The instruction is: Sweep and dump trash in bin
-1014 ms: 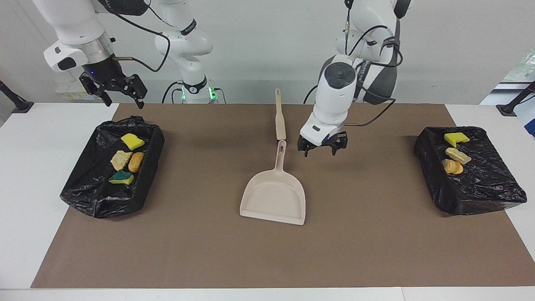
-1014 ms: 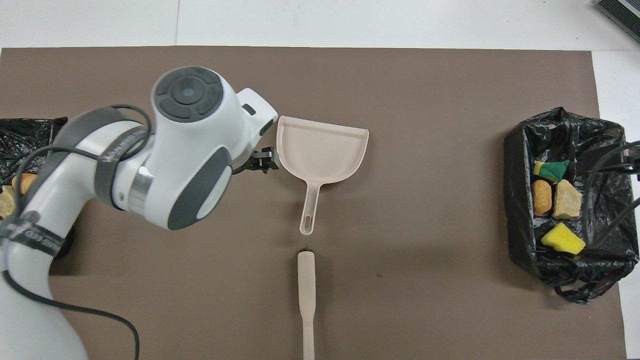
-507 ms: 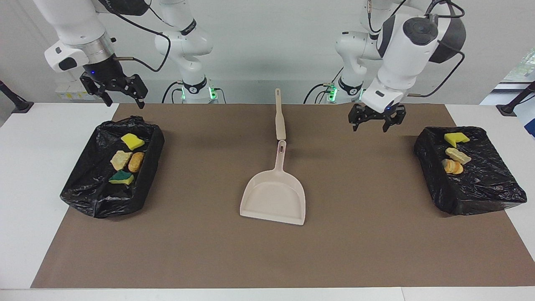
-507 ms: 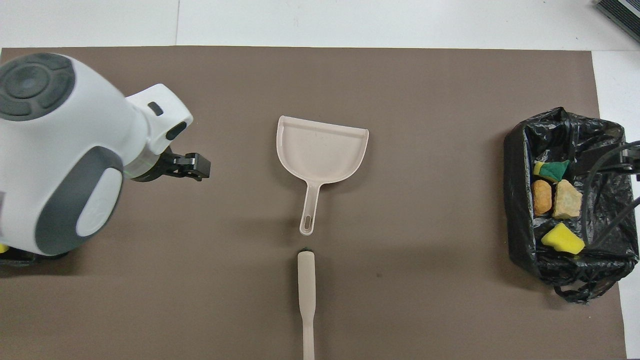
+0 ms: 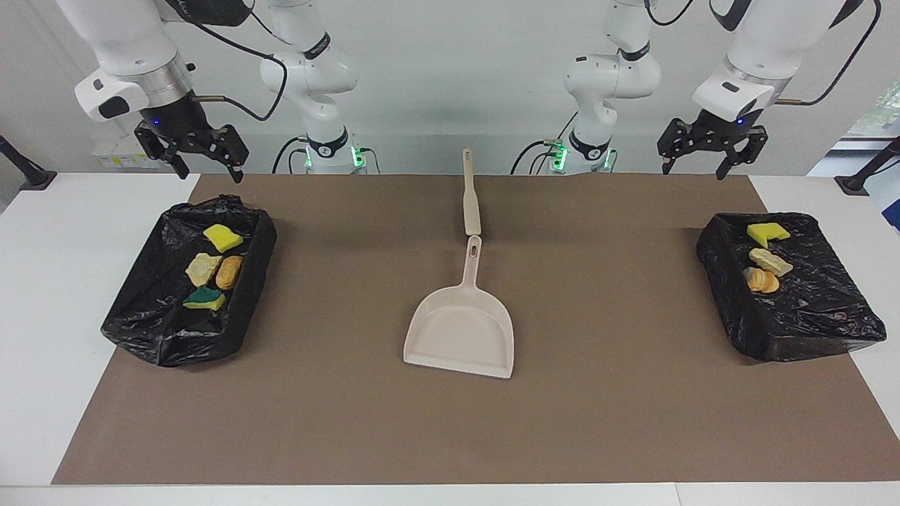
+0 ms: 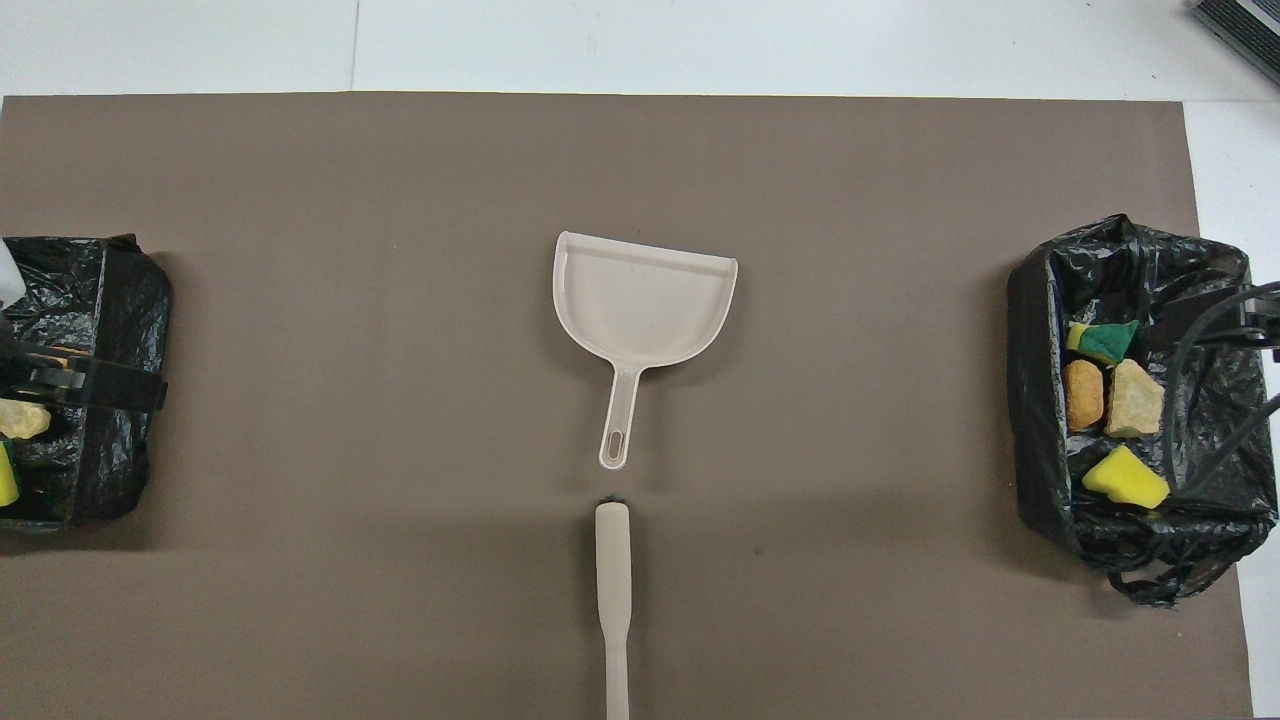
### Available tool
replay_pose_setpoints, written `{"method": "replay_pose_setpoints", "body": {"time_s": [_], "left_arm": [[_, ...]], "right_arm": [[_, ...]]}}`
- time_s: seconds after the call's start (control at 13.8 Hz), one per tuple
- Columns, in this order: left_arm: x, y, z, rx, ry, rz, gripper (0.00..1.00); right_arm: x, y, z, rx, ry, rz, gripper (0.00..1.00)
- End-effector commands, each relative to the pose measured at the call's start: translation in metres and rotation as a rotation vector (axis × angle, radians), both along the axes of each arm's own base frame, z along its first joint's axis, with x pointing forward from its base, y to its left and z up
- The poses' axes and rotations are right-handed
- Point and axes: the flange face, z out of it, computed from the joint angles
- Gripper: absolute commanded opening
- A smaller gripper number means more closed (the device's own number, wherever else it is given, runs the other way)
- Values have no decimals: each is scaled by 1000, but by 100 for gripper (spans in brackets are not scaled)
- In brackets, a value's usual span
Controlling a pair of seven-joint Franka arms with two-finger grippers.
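No brand, label or writing can be read anywhere on the scene. Low and central in the facing view the beige dustpan [image 5: 460,330] lies flat on the brown mat [image 5: 450,429], its handle pointing up the frame toward the beige brush [image 5: 470,197] — only a slim handle shows, and in the overhead view it is cut off at the bottom edge.

The trash sits in two black-lined bins. Four pieces [image 5: 213,266] lie in the bin [image 5: 176,330] at middle left of the facing view; three pieces [image 5: 765,256] lie in the bin [image 5: 808,323] at middle right, which the overhead view crops at its left edge.

Upper left, the right tool [image 5: 204,158] hangs over the surface [image 5: 63,281] above its bin, fingers spread and empty. Upper right, the left tool [image 5: 703,151] hangs likewise — fingers apart, nothing in them.
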Motion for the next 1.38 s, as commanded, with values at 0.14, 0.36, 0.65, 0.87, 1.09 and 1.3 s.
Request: {"method": "replay_pose_setpoints", "body": {"time_s": [0.14,0.36,0.65,0.87,1.09,1.3], "left_arm": [[16,1,24,-3,37,-6,100],[10,20,25,-10,47,16,100],[5,33,16,-14,49,37,100],[12,34,15,-31,48,47,100],[19,33,18,-44,43,48,100],[20,34,21,-37,23,56,100]], "right_arm": [[-6,3,1,17,1,-12,100],[-6,3,2,17,-1,-12,100],[-6,2,1,17,1,-13,100],[-6,2,1,17,1,-13,100],[-6,2,1,17,1,-13,100],[-6,2,1,17,1,-13,100]]}}
